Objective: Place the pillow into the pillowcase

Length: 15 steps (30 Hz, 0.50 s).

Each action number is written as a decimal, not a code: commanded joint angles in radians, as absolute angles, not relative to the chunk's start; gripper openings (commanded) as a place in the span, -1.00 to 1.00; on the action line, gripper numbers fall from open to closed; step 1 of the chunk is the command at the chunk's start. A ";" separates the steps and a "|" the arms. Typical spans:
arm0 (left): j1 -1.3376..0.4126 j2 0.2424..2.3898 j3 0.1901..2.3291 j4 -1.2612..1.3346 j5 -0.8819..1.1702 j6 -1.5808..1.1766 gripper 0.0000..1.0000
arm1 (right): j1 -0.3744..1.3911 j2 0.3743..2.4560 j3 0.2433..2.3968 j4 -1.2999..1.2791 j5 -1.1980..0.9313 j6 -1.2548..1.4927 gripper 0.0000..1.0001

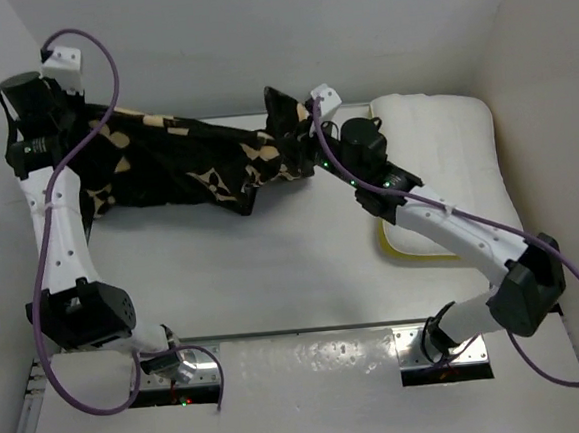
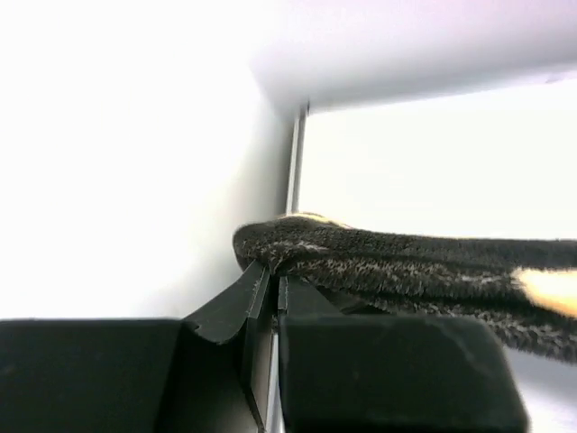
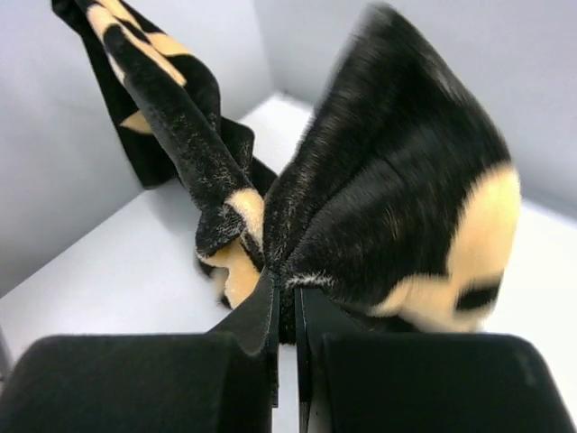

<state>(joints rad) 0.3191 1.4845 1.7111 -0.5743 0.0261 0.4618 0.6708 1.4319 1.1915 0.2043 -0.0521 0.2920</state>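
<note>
a: where is everything?
b: the left gripper and right gripper are each clamped on one end of the pillowcase, which is stretched between them over the table. the pillow lies apart on the right.
a: what's the risk?
b: both bites look thin, so i think a harder pull could slip the velvet free. the case is bunched, and no open mouth shows.
</note>
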 commanded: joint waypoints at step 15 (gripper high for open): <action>0.270 1.598 2.339 -0.802 -0.147 0.488 -1.00 | 0.778 1.106 1.169 0.186 -0.147 0.083 -1.00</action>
